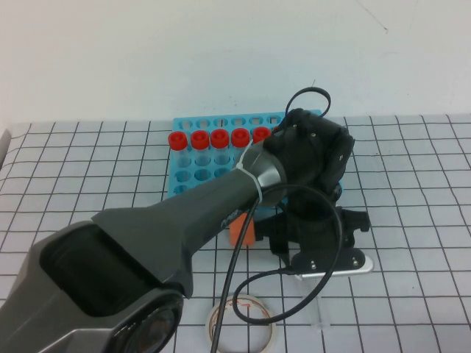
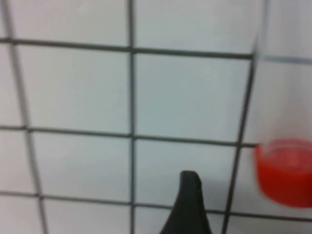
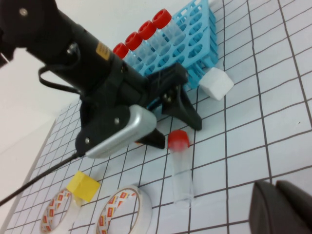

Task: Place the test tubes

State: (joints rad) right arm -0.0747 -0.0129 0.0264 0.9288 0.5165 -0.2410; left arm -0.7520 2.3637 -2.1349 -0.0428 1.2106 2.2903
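The left gripper [image 3: 178, 135] is held low over the gridded table [image 1: 412, 184], in front of the blue rack [image 3: 195, 44]. Its two black fingers [image 3: 187, 107] are spread wide apart. A test tube [image 3: 181, 175] with a red cap is seen lying flat on the table, gripped by nothing. In the right wrist view its cap is placed just off the fingertips, roughly in line with the gap between them, and its clear body is stretched away from the left gripper. In the left wrist view the cap [image 2: 285, 170] is seen clear of the one fingertip [image 2: 190, 187] that shows, with bare table between them.

More red-capped tubes [image 1: 219, 138] are stood upright in a row in the rack. A white cube [image 3: 216, 83] is set just beside the rack. A yellow cube [image 3: 83, 186] and two tape rolls [image 3: 124, 214] are laid nearer the robot.

The right gripper [image 3: 280, 209] is seen only at the edge of its own wrist view, over the table and well apart from the test tube. Its fingers are pressed together with nothing between them.
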